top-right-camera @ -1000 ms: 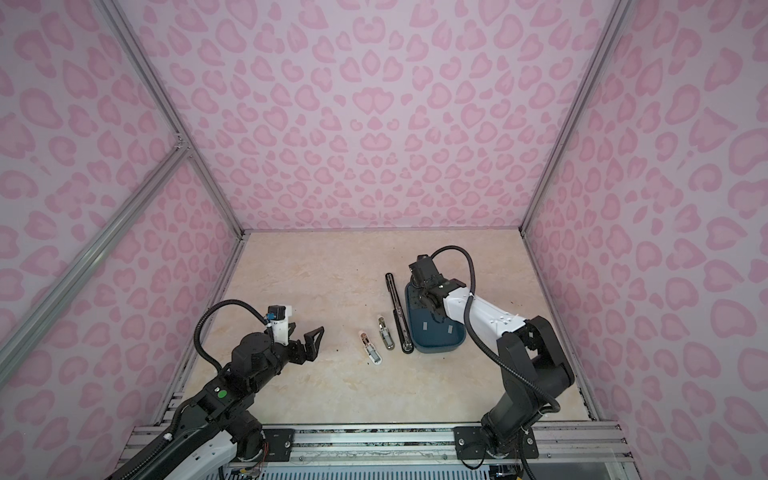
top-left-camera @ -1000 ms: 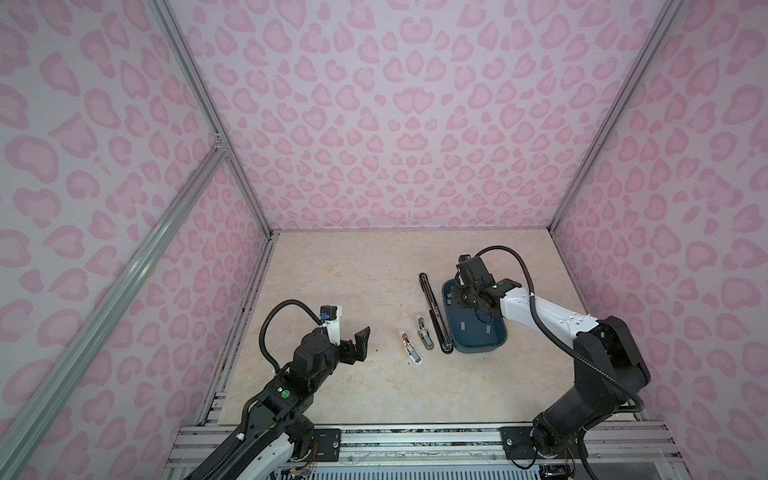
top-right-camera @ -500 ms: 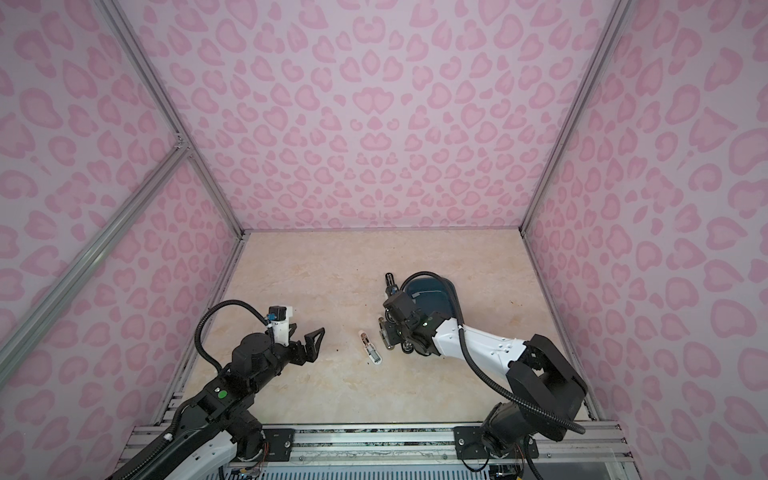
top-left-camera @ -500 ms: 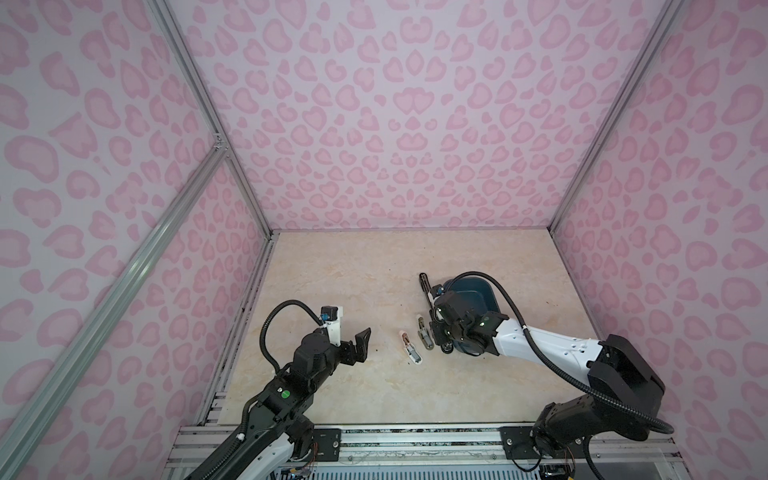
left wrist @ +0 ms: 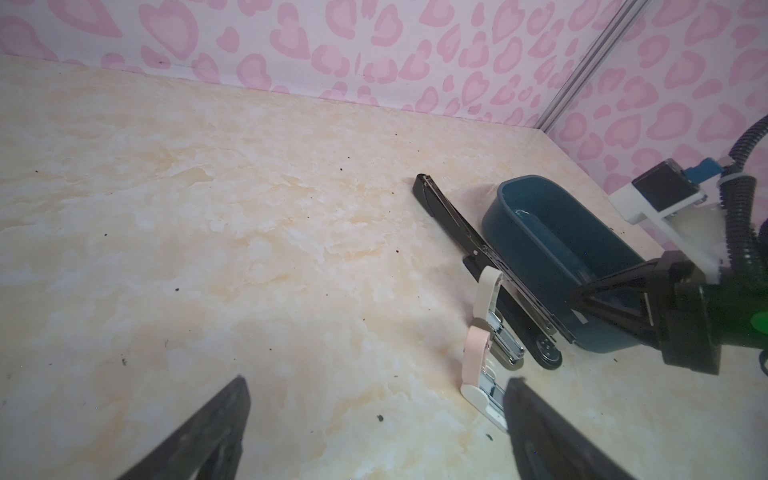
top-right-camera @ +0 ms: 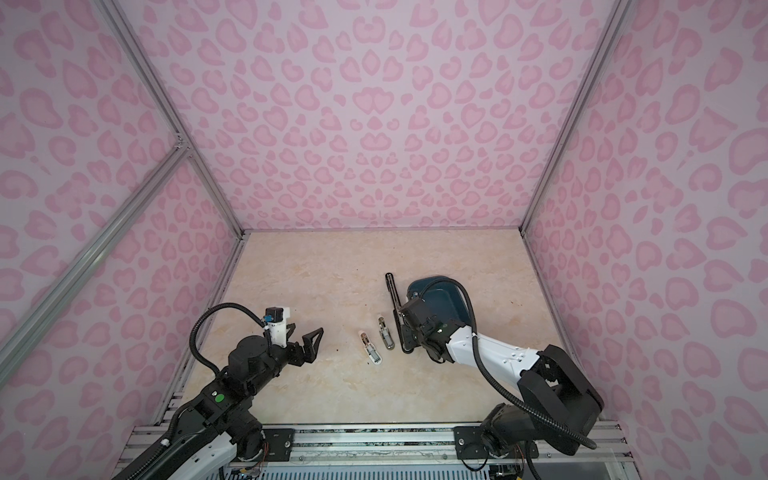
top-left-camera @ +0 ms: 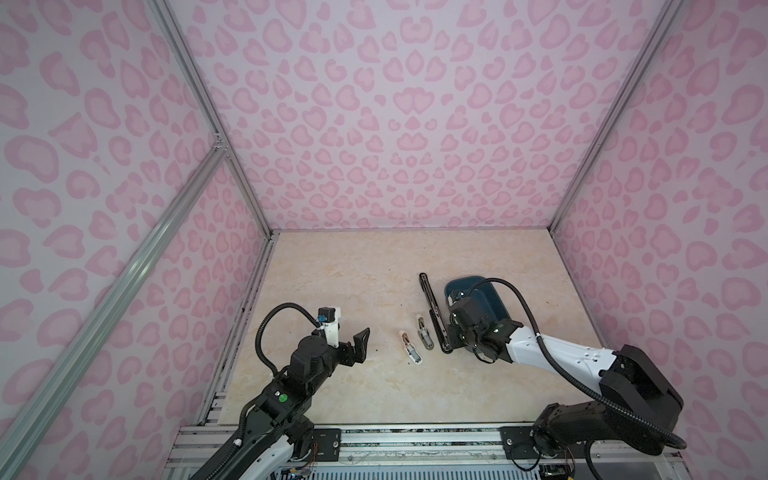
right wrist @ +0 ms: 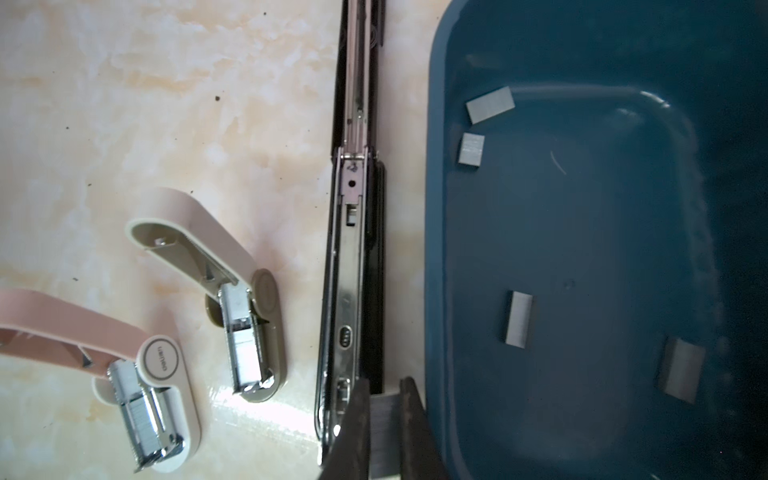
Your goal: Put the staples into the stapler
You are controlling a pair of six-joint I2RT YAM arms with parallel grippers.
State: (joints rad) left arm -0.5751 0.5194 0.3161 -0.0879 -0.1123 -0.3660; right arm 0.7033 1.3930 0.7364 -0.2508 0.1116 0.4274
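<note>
Right end effector [right wrist: 385,399] grips staples [right wrist: 384,436] above the black stapler [right wrist: 353,257], nine o'clock from the tub [right wrist: 436,208]. Loading looks not yet done; left end effector [left wrist: 376,380] gapes wide, empty.

right arm [top-left-camera: 552,353] swung off blue tray [top-left-camera: 492,300], jaws now over near end of black stapler [top-left-camera: 428,295]; staple strip [right wrist: 384,432] pinched

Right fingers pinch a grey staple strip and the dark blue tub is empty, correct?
No, the dark blue plastic tub is not empty: the right wrist view shows four flat light-grey metal staple strips in it. The right fingers do pinch a fifth strip.
</note>
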